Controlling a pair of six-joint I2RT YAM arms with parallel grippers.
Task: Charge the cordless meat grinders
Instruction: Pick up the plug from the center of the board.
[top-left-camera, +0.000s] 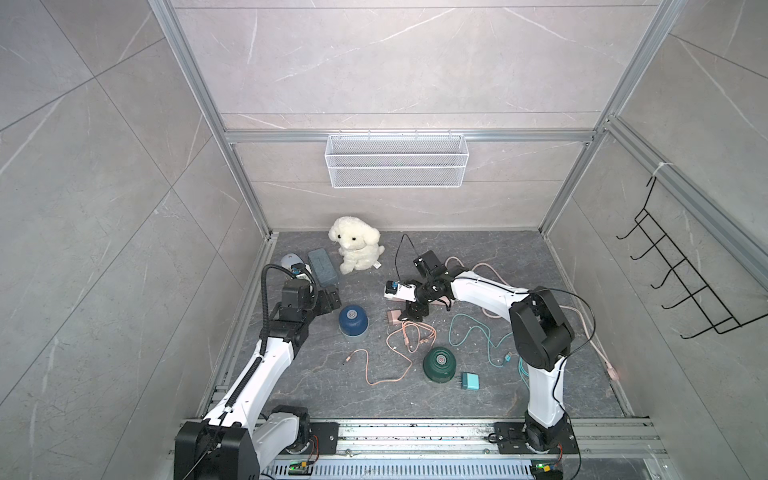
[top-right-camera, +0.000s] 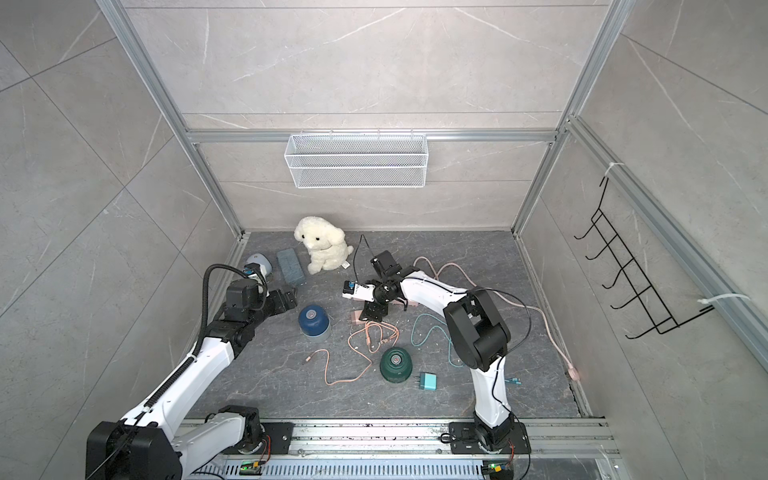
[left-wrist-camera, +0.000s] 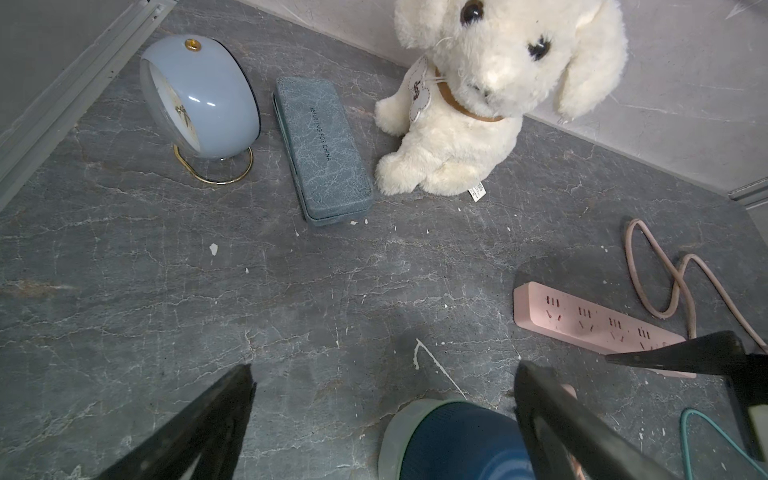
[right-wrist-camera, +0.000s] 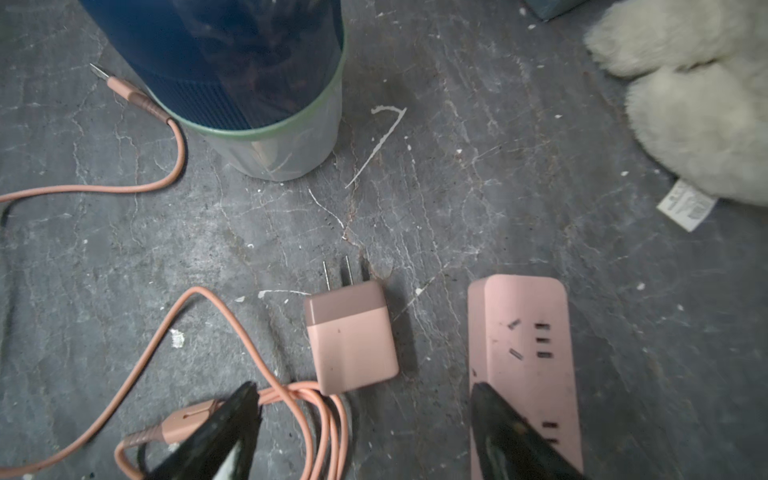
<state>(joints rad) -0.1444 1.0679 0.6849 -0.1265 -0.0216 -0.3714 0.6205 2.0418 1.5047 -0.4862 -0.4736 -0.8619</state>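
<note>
Two cordless meat grinders stand on the dark stone-look surface (top-left-camera: 519, 395). The navy blue grinder (top-left-camera: 353, 322) sits just in front of the left hand (left-wrist-camera: 384, 368), and the dark green grinder (top-left-camera: 439, 363) is nearer the front rail, with no cable plugged into either as far as the views show. Two plug adapters lie flat. The pink adapter (right-wrist-camera: 351, 336) is just beside the one pink power strip (right-wrist-camera: 523, 332), its two prongs bare, and the teal adapter (top-left-camera: 471, 380) is just beside the green grinder. An orange cable (top-left-camera: 401, 353) sprawls in loops between the two grinders, and a teal cable (top-left-camera: 478, 336) curls near the right arm. The right hand (right-wrist-camera: 361, 386) hangs over the pink adapter with its jaws spread, pinching nothing. The left hand is also spread wide and holds nothing. At the back stand one white plush dog (top-left-camera: 355, 249), one pale blue clock (left-wrist-camera: 199, 97) and one blue-grey case (left-wrist-camera: 322, 149). One white mesh basket (top-left-camera: 397, 160) hangs on the rear wall.
</note>
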